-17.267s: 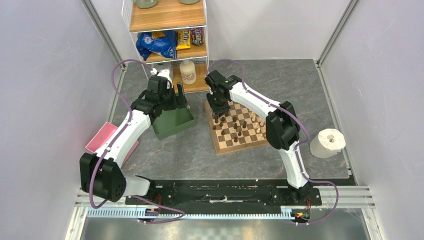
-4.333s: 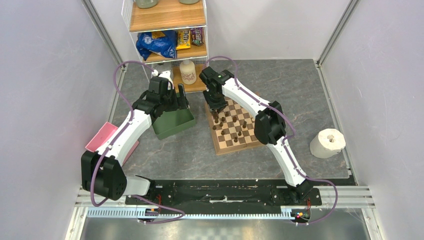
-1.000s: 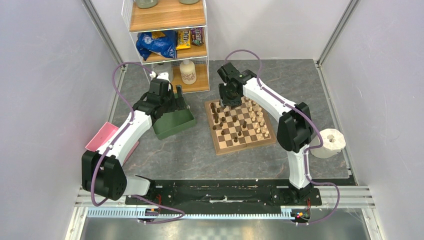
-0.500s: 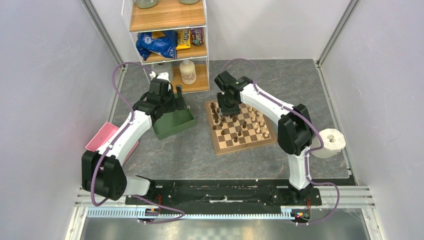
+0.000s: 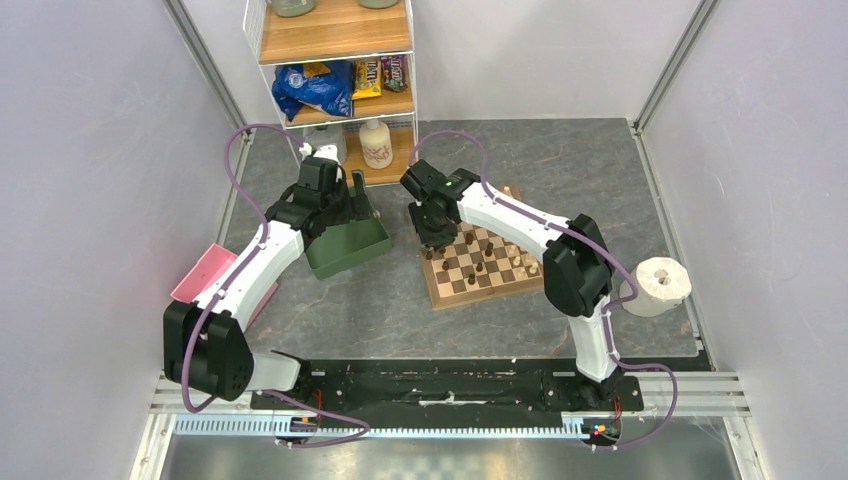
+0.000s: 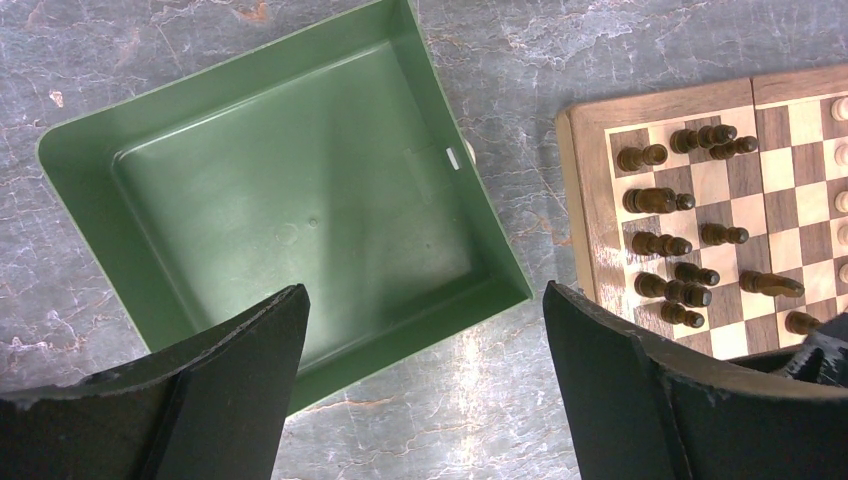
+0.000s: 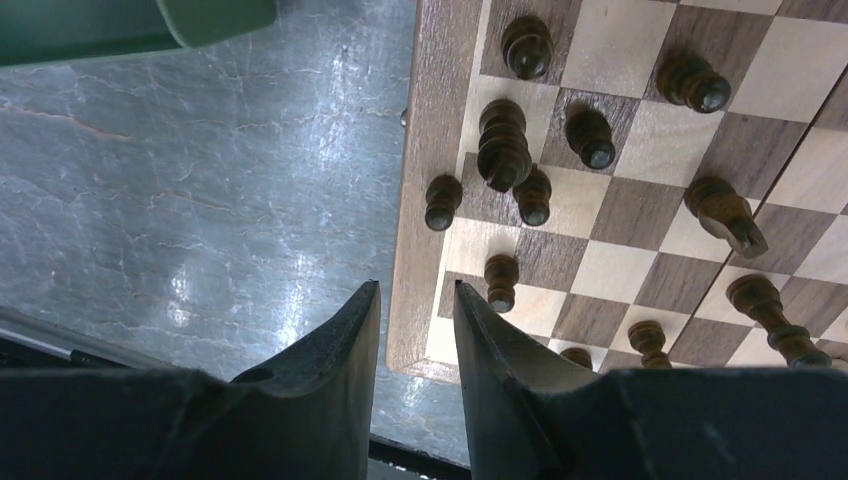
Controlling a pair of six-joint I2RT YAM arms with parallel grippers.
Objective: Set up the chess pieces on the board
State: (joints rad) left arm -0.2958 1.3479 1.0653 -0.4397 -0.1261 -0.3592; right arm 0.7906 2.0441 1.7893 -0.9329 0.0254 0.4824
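The board [image 5: 470,296] lies right of centre, with dark chess pieces [image 7: 503,150] crowded along its left columns and pale ones [image 5: 520,262] on its right side. The dark pieces in view stand upright. My right gripper [image 5: 436,240] hangs over the board's left border [image 7: 432,120]. Its fingers [image 7: 417,292] stand a narrow gap apart with nothing between them; a dark pawn [image 7: 500,280] is just right of them. My left gripper [image 6: 422,290] is wide open and empty over the near corner of the green tray [image 6: 490,215], left of the board [image 6: 585,200].
The green tray [image 5: 345,248] holds nothing. A wire shelf with snack bags [image 5: 340,80] and a bottle [image 5: 376,145] stands at the back. A paper roll [image 5: 655,285] sits right of the board, and a pink pad [image 5: 205,275] lies at the far left.
My right gripper has moved a little nearer along the board's left edge, and its jaws have hardly changed. The left arm has not moved.
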